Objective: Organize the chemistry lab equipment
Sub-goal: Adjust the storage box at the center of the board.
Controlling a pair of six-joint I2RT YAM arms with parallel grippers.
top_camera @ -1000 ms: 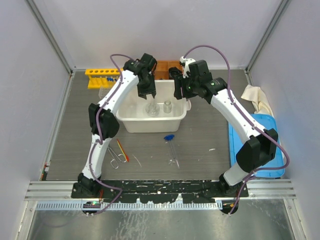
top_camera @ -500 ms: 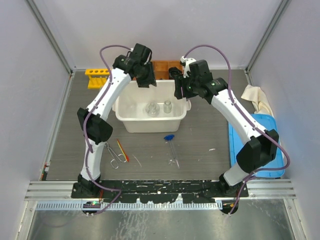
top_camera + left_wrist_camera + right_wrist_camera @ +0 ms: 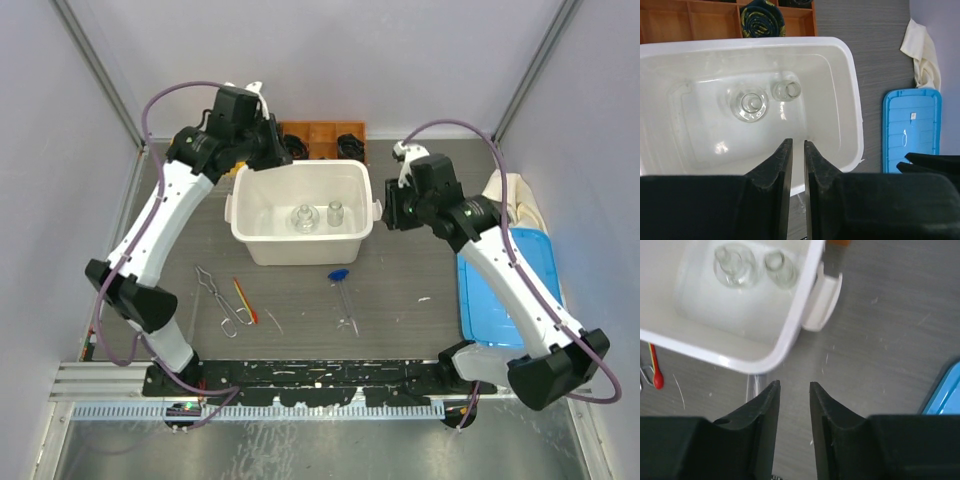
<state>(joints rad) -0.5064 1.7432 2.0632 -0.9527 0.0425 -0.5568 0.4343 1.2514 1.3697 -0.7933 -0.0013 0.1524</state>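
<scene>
Arms have both swung off the white plastic tub (image 3: pixel 300 250) since a second ago: I see the left gripper (image 3: pixel 797 144) at its back-left corner and the right gripper (image 3: pixel 794 385) off its right side. Each pair of fingers stands a narrow gap apart, holding nothing. I count two small clear glass flasks (image 3: pixel 302 217) in the tub. One metal tongs (image 3: pixel 215 295), one thin red-orange stick (image 3: pixel 245 300) and one blue-bulb dropper (image 3: pixel 340 277) lie on the grey table (image 3: pixel 420 260) before it.

Glossy white plastic tub (image 3: pixel 300 250), clear glass flasks (image 3: pixel 303 218), matt grey tabletop (image 3: pixel 410 265).
</scene>
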